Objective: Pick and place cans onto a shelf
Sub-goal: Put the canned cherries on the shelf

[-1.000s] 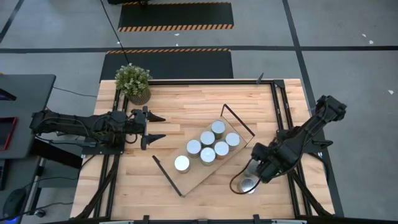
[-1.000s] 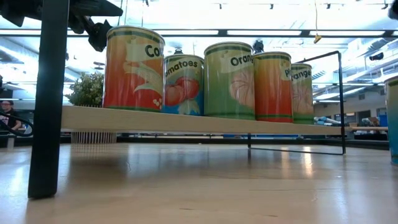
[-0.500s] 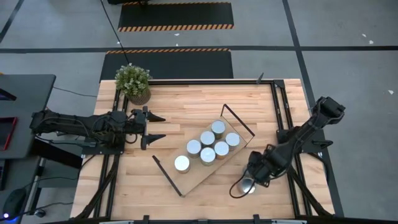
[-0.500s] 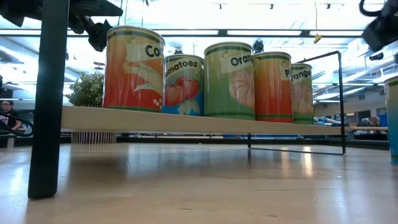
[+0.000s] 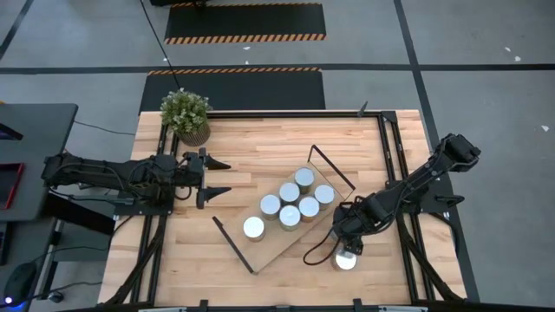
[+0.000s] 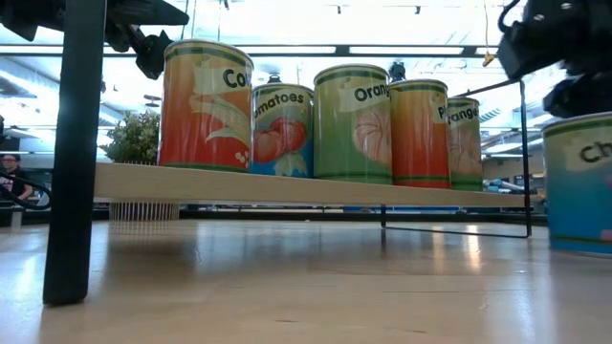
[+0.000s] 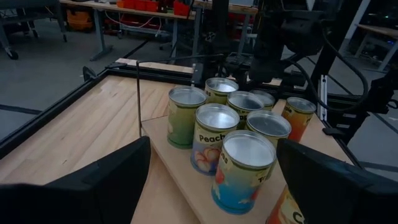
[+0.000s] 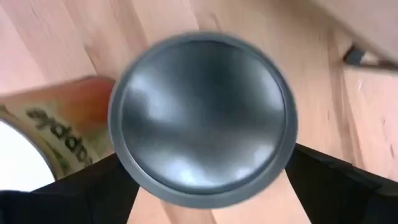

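Observation:
The shelf [image 5: 265, 248] lies slantwise at the table's middle, and several cans [image 5: 290, 204] stand upright on it in a cluster. One more can, blue-sided [image 6: 579, 182] with a pale top [image 5: 347, 261], stands on the table off the shelf's right side. My right gripper [image 5: 347, 247] points straight down over it. In the right wrist view the can's top [image 8: 202, 118] fills the gap between the open fingers [image 8: 81, 193], which stand either side of it. An orange-labelled can [image 8: 59, 121] shows beside it. My left gripper [image 5: 221, 178] waits open, left of the shelf. My right gripper comes from above, pointing down, with one finger [image 8: 339, 183] on each side of the blue can's top rim [image 8: 283, 158]. The can stands upright on the table. The can's own top hides the fingertips, so I cannot tell whether either finger touches its side.
A potted green plant [image 5: 186, 114] stands at the far left corner. Black frame rails [image 5: 388, 165] run along the table's left and right sides. A black cable [image 5: 314, 253] loops out from my right arm's wrist, between the shelf and the blue can.
My right gripper has come down and moved toward the table's left and near edge, rolling about its pointing line, until it stands over the blue can. In the low view the can now stands farther toward the table's left than before, still upright.

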Robot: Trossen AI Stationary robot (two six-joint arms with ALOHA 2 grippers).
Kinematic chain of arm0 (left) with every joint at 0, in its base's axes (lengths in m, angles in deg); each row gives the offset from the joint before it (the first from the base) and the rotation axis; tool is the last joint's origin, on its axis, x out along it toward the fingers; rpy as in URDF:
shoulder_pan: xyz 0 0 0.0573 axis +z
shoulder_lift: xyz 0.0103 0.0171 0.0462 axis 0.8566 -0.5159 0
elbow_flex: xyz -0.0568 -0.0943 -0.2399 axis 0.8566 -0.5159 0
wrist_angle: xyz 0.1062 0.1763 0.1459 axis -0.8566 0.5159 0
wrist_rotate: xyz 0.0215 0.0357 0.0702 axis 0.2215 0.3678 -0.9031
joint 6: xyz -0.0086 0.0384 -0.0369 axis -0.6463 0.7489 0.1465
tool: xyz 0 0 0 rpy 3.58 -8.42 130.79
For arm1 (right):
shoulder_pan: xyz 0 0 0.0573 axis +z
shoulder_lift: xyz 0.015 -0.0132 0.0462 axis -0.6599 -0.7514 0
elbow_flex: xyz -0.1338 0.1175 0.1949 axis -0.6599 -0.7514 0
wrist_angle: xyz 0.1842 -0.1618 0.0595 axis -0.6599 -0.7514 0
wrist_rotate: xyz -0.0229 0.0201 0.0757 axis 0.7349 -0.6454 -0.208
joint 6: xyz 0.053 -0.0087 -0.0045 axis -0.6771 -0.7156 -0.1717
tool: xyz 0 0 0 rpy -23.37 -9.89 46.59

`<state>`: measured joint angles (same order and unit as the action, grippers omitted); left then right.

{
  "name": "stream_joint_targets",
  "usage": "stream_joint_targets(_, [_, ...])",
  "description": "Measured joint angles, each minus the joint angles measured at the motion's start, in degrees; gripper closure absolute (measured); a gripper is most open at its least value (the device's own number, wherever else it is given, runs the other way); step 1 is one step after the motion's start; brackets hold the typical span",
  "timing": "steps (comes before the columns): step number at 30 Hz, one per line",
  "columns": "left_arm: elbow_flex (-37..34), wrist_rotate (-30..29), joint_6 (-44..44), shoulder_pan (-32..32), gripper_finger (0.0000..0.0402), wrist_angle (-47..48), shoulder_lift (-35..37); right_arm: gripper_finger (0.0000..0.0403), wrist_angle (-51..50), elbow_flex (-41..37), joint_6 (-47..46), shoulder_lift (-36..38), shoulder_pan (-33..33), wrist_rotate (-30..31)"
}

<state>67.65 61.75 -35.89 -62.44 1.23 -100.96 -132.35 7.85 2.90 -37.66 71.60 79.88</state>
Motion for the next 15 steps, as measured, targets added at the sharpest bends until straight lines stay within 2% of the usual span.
stream_joint_targets(9, [0.0,-0.01,0.0,0.01,0.0046,0.47,0.0,0.0011,5.29,0.01,2.62,0.0,-3.27,1.71])
stream_joint_targets(15, [0.0,0.0,-0.02,0.02,0.0046,0.94,0.0,0.0014,5.39,0.03,2.54,0.0,-3.39,4.36])
